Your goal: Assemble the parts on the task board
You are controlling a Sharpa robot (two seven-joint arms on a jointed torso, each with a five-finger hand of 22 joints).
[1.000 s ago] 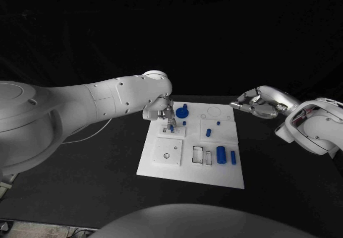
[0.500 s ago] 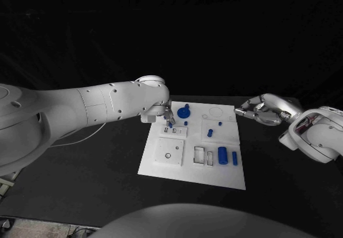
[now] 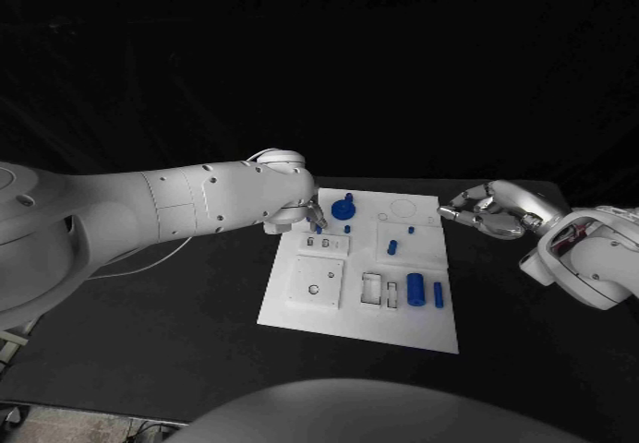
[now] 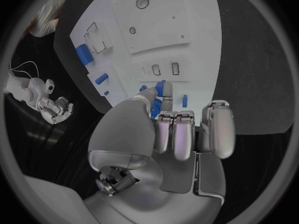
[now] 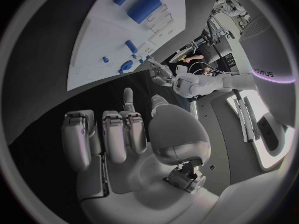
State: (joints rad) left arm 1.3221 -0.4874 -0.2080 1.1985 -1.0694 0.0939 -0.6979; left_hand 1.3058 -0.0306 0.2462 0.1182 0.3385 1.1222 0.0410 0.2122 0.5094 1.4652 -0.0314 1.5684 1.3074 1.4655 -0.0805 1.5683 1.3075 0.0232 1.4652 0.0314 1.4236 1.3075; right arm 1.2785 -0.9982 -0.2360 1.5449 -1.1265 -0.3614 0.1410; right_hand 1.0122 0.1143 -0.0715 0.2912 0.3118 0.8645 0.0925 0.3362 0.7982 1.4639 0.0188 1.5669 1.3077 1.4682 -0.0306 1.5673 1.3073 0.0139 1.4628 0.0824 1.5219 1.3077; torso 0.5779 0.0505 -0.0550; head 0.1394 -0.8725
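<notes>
The white task board (image 3: 301, 309) lies mid-table. My left hand (image 3: 310, 218) hovers over its far left part, beside a blue knob (image 3: 343, 209). In the left wrist view its thumb and fingers (image 4: 176, 130) pinch a small blue part (image 4: 163, 95), seen at the fingertips (image 3: 319, 224). The two-slot block (image 3: 319, 243) just in front of the hand stands empty (image 4: 165, 69). A small blue peg (image 3: 346, 229) stands near it. My right hand (image 3: 485, 207) hangs off the board's far right corner, fingers (image 5: 112, 134) curled in on nothing.
On the board's right part are a blue peg (image 3: 391, 246), a tiny blue stud (image 3: 410, 230), a thick blue cylinder (image 3: 415, 289) and a thin blue rod (image 3: 437, 294). A square block with a round hole (image 3: 314, 280) sits at the front left. Black table surrounds the board.
My left hand has moved slightly toward the board's far edge with the small blue part. My right hand has drifted slightly right and lower.
</notes>
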